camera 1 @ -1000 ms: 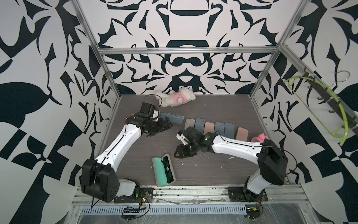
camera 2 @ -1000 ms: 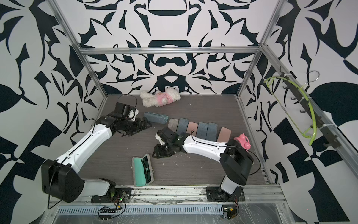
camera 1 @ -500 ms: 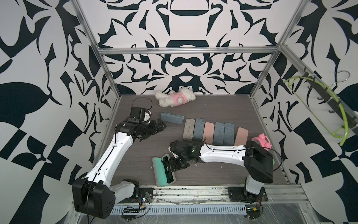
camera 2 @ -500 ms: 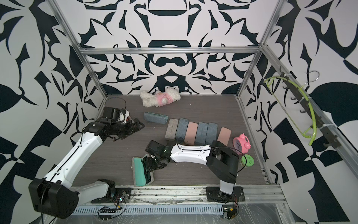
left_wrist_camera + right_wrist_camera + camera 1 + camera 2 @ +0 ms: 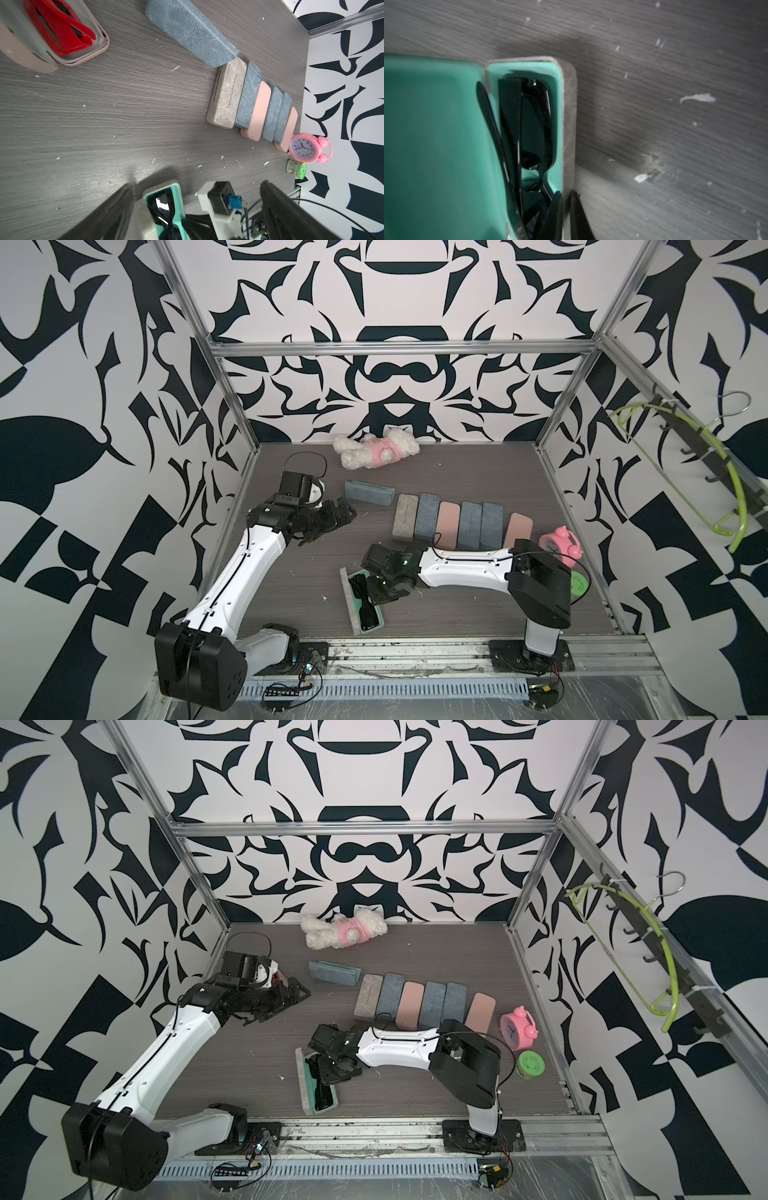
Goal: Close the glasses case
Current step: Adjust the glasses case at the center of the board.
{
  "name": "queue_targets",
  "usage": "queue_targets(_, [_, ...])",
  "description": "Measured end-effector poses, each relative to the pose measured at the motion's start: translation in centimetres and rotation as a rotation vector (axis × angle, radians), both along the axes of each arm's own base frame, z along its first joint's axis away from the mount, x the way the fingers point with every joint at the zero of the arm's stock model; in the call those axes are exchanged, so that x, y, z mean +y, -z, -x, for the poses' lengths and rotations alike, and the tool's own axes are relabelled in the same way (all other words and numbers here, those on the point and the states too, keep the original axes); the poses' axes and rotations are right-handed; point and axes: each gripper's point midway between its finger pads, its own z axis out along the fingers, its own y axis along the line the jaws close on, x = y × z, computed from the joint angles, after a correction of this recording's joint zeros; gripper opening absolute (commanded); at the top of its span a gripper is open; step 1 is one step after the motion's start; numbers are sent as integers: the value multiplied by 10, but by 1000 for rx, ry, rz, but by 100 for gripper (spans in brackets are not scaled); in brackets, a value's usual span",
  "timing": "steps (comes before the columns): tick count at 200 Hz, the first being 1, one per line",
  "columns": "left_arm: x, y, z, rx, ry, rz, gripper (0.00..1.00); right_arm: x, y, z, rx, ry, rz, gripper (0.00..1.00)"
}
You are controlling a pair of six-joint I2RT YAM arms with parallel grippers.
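We're at the glasses case (image 5: pixel 348 601), front centre of the table (image 5: pixel 436 472), lying open, its long axis running away from the front rail (image 5: pixel 415 651). The right gripper (image 5: pixel 566 204) sits at the case's right long wall, jaws pinched almost together on it, one finger inside and one outside. The lid (image 5: pixel 436 135) stands along the opposite long side, so it has to swing over toward that gripper. The left gripper (image 5: pixel 336 516), spread wide and empty, hangs well apart toward the back; the right arm is clearly nearer. Sunglasses (image 5: pixel 366 605) lie inside. One temple leans toward the lid, and in the blurred wrist view we can't tell whether it clears. In both top views the gripper's body hides the wall's far end.
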Motion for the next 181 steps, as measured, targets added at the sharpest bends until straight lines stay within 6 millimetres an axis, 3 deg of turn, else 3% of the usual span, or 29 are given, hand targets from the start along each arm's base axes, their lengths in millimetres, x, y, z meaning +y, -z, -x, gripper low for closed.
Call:
queue_targets(30, [0, 0, 0, 0, 2, 0, 100, -2, 15, -4, 1, 18, 41, 4])
queue_targets(70, [0, 0, 0, -2, 6, -3, 100, -2, 11, -17, -18, 62, 33, 3])
queue_targets(137, [-5, -3, 2, -1, 27, 29, 98, -24, 13, -55, -55, 189, 49, 3])
queue_targets(181, [-8, -6, 15, -7, 35, 68, 97, -32, 14, -63, -62, 234, 31, 2])
